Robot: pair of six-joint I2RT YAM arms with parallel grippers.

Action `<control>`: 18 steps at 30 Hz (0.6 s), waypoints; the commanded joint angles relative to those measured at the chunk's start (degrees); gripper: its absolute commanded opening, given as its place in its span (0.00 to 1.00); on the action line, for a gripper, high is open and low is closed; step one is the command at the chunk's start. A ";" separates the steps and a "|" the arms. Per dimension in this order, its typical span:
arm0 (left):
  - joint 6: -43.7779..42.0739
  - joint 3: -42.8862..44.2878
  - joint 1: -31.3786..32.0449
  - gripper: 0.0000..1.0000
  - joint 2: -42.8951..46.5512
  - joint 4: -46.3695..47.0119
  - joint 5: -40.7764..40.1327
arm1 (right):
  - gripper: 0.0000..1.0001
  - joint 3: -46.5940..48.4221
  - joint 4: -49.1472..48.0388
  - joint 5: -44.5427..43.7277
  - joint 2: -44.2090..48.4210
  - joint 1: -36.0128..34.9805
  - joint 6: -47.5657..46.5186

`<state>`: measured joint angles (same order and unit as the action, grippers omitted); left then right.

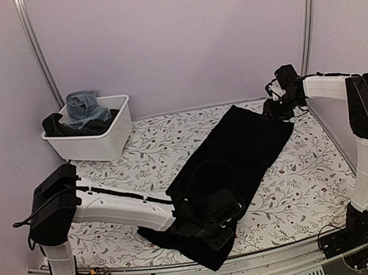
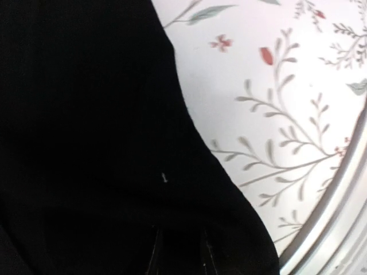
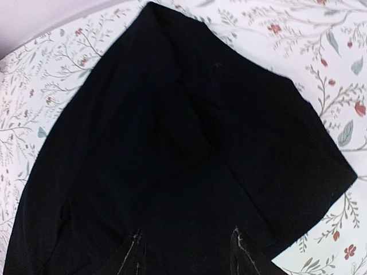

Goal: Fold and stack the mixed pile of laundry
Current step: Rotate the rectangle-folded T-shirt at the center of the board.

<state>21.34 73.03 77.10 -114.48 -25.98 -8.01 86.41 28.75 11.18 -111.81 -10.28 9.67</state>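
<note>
One large black cloth is lying spread diagonally across the floral table. On its near end the left gripper is sitting, jaws lost against dark fabric, state impossible to tell. At the far corner the right gripper is hovering, jaws standing apart.

Cloth plain black, table white with leafy floral print, bin white

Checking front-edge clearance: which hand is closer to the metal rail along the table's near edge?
Left. The left hand is on the near end of the black cloth, close to the metal rail; the right hand is at the cloth's far end.
</note>
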 commanded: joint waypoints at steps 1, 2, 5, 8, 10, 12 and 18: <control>-1.02 3.71 2.94 0.24 -3.05 -5.91 6.15 | 0.50 -4.34 -0.09 0.53 2.70 0.31 0.40; -1.24 3.93 2.73 0.26 -1.63 -5.47 5.30 | 0.49 -5.42 -0.82 0.62 2.62 0.27 0.64; -1.12 2.10 -0.35 0.33 5.01 -2.61 4.31 | 0.46 -8.27 -2.62 2.39 1.90 0.15 1.66; -0.79 -2.47 -5.58 0.35 12.72 3.45 6.59 | 0.42 -8.23 -2.58 1.31 -0.50 -0.92 2.56; -0.63 -4.78 -8.82 0.36 16.43 5.60 7.51 | 0.40 -8.00 -2.48 -0.20 -2.12 -1.54 2.78; -0.24 -6.72 -12.00 0.36 18.56 6.10 7.15 | 0.37 -7.07 -2.29 -1.51 -4.54 -1.83 2.64; 2.81 -13.30 -20.88 0.35 24.05 6.61 3.75 | 0.29 0.80 1.91 -8.46 -15.88 -2.64 0.49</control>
<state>21.82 64.38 60.18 -92.40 -19.99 -2.90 82.78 27.70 8.54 -120.46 -12.38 11.20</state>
